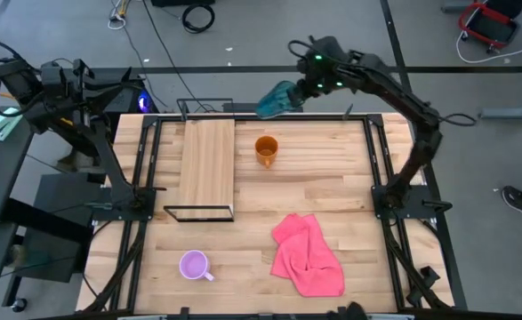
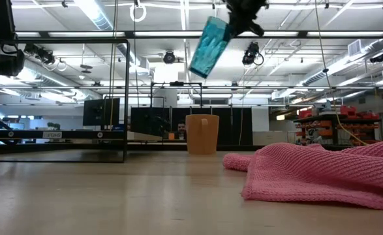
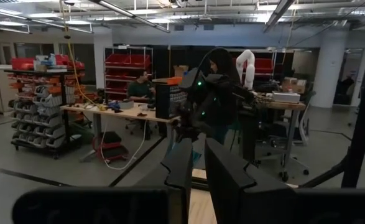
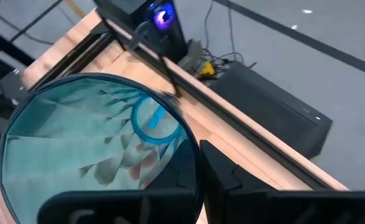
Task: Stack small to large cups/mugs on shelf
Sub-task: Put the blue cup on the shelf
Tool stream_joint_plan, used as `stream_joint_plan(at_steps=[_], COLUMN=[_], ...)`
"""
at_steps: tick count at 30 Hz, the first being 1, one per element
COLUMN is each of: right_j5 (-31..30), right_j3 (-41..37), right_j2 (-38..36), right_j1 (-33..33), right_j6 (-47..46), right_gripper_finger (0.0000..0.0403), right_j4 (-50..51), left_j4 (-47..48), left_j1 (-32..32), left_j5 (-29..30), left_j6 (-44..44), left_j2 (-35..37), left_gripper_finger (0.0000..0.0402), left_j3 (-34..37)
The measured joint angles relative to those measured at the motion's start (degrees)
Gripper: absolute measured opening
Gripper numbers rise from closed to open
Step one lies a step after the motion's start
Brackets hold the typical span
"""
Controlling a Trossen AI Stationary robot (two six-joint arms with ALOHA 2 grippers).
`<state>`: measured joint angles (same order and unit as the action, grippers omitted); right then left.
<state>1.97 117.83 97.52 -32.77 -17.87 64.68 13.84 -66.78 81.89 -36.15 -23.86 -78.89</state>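
Over the table's far edge in the high view, the right gripper (image 1: 298,89) is gripping the teal tumbler (image 1: 277,99), tilted, beyond the orange mug (image 1: 266,148); the shelf (image 1: 207,163) is lying left. Low view: tumbler (image 2: 209,46) hanging aloft. Left wrist view: left gripper (image 3: 198,163) is resting parted, empty.

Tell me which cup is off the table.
The teal tumbler, held tilted in the right gripper; the orange mug and purple mug stand on the tabletop.
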Motion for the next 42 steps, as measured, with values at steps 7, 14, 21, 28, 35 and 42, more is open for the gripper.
stream_joint_plan(at_steps=[7, 14, 21, 28, 35, 42], right_j5=[3.0, 5.6, 6.1, 6.1, 5.8, 5.5], right_j3=[10.6, 13.6, 13.6, 13.6, 13.6, 13.6], right_j2=[10.9, 17.6, 20.7, 24.1, 28.0, 30.2], right_j1=[2.2, 4.7, 9.0, 13.6, 16.0, 16.8], right_j6=[1.5, 4.1, 8.2, 10.6, 11.7, 12.1], right_gripper_finger=[0.0006, 0.0006, 0.0006, 0.0006, 0.0006, 0.0006], right_j4=[0.3, 0.8, 8.2, 8.7, 9.0, 9.4], left_j4=[0.5, 1.5, 1.6, 2.8, 2.8, 2.8], left_j1=[0.0, 0.0, 0.0, 0.0, 0.0, 0.0], left_j5=[0.0, 0.0, 0.0, 0.0, 0.0, 0.0], left_j6=[1.7, 2.6, 2.5, 2.6, 2.6, 2.6], left_j2=[0.0, 0.0, 0.0, 0.0, 0.0, 0.0], left_gripper_finger=[0.0051, 0.0054, 0.0050, 0.0052, 0.0054, 0.0046], left_j3=[0.0, 0.0, 0.0, 0.0, 0.0, 0.0])
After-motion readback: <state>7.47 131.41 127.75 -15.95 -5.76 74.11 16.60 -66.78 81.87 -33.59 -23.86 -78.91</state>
